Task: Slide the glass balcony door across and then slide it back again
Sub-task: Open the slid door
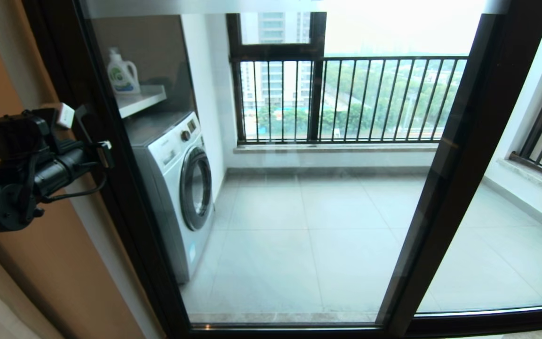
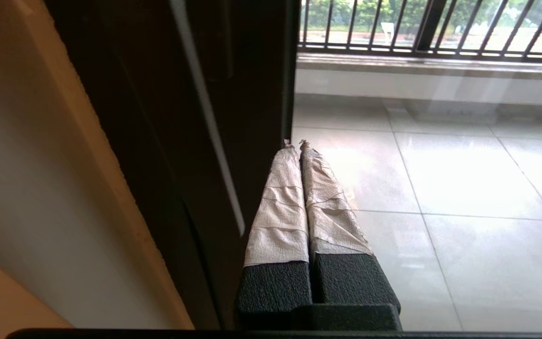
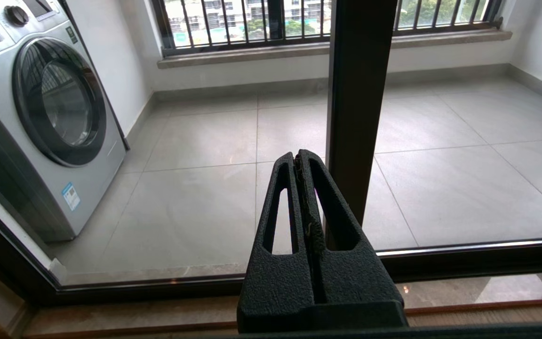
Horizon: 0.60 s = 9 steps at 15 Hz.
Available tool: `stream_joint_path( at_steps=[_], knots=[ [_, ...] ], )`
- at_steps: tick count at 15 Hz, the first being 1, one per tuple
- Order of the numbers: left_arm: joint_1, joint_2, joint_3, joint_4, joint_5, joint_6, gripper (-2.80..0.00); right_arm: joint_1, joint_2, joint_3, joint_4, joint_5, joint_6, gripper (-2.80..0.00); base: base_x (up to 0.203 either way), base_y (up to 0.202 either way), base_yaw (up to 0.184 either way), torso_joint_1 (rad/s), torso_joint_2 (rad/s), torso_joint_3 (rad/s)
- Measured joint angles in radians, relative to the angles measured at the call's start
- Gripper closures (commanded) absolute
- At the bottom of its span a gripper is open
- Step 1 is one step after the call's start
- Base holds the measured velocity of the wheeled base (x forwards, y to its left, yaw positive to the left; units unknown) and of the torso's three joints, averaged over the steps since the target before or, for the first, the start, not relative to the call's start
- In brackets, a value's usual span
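The glass balcony door (image 1: 299, 197) fills the middle of the head view, its dark left stile (image 1: 111, 188) against the wall jamb and its right stile (image 1: 445, 179) slanting across the right. A narrow pale handle strip (image 2: 207, 122) runs down the left stile. My left gripper (image 1: 104, 155) is shut, and its tape-wrapped fingertips (image 2: 294, 143) rest at the stile's inner edge beside the glass with nothing between them. My right gripper (image 3: 299, 155) is shut and hangs low before the glass, just left of the right stile (image 3: 355, 108). It is outside the head view.
Behind the glass a washing machine (image 1: 181, 188) stands at the left, under a shelf with a detergent bottle (image 1: 123, 73). A black-barred railing window (image 1: 346, 99) closes the balcony's far side. A second glass panel (image 1: 501, 245) lies to the right. The floor track (image 3: 271, 287) runs below.
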Motion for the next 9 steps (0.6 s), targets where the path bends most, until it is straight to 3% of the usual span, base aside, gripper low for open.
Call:
stream_joint_path(
  at_steps=[9],
  knots=[
    [0.113, 0.069, -0.003, -0.048, -0.002, 0.001, 0.0, 0.0, 0.0, 0.0, 0.0, 0.0, 0.0, 0.0, 0.0, 0.0, 0.0, 0.0, 0.0, 0.0]
  ],
)
